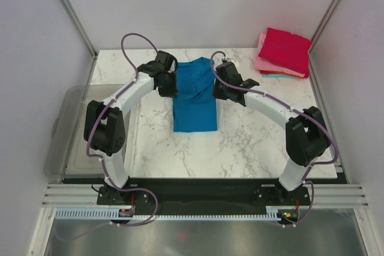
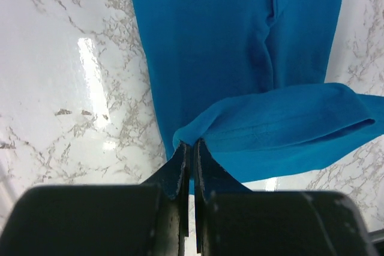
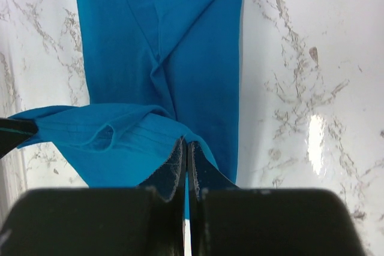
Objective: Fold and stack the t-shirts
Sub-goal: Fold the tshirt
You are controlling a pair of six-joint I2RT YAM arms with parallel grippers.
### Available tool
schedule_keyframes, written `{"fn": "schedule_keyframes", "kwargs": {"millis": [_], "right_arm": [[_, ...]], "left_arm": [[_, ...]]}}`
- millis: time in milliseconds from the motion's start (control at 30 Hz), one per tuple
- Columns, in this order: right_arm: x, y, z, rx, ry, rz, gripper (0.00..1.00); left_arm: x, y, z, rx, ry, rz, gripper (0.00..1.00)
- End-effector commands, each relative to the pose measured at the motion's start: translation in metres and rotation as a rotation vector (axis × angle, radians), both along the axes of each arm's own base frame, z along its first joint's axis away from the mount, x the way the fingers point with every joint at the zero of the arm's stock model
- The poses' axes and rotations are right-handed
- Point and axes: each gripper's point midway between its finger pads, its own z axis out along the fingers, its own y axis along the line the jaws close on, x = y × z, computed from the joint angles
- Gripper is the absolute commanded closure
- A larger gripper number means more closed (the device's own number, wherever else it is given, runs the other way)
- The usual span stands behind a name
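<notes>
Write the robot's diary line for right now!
left gripper: shut on blue shirt | right gripper: shut on same shirt | folded stack: far right corner

Teal t-shirt (image 1: pixel 281 76) barely visible underneath

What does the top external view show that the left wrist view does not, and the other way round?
Only the top external view: the stack of folded shirts at the far right corner, red on top, and the clear grey bin at the left. Only the left wrist view: the left gripper shut on a lifted cloth edge. Both: the blue t-shirt on the marble table.
</notes>
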Motion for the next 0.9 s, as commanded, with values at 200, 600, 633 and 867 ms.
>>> {"fn": "schedule_keyframes", "kwargs": {"millis": [200, 600, 633, 867], "right_arm": [[0.043, 0.01, -0.011, 0.027, -0.007, 0.059, 1.0], [0.138, 0.011, -0.049, 0.084, 0.046, 0.115, 0.51], [0.142, 0.001, -0.064, 0.064, 0.094, 0.098, 0.42], [0.137, -0.046, 0.0, 0.067, 0.028, 0.04, 0.32]], "left_arm": [[0.046, -0.003, -0.019, -0.008, 0.005, -0.064, 0.97], [0.092, 0.032, -0.067, 0.103, 0.151, 0.061, 0.3], [0.098, 0.033, -0.065, 0.084, 0.144, 0.07, 0.25], [0.128, 0.038, 0.031, -0.038, -0.044, 0.085, 0.17]]}}
